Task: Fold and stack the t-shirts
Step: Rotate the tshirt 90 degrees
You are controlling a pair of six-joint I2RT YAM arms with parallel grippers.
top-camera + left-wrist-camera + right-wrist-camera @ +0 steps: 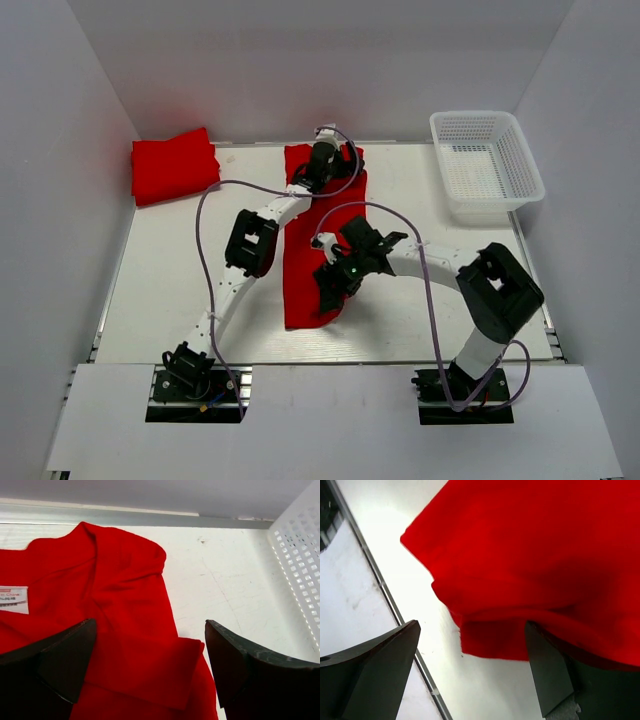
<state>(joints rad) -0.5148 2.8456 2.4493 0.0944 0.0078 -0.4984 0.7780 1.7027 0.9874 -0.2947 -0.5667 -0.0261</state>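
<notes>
A red t-shirt [303,280] lies in the middle of the table as a long narrow strip running from back to front. Its collar end with a white label [12,599] and a folded-in sleeve [145,665] shows in the left wrist view. My left gripper [330,152] [150,645] hangs open over that far end, the sleeve between its fingers. My right gripper [328,295] [472,650] is open at the near end, just over the shirt's near corner [530,555]. A second t-shirt [173,165] lies folded at the back left corner.
A white mesh basket [487,165] [300,565] stands at the back right. White walls close the table on three sides. A metal rail [395,610] runs along the table's near edge by the right gripper.
</notes>
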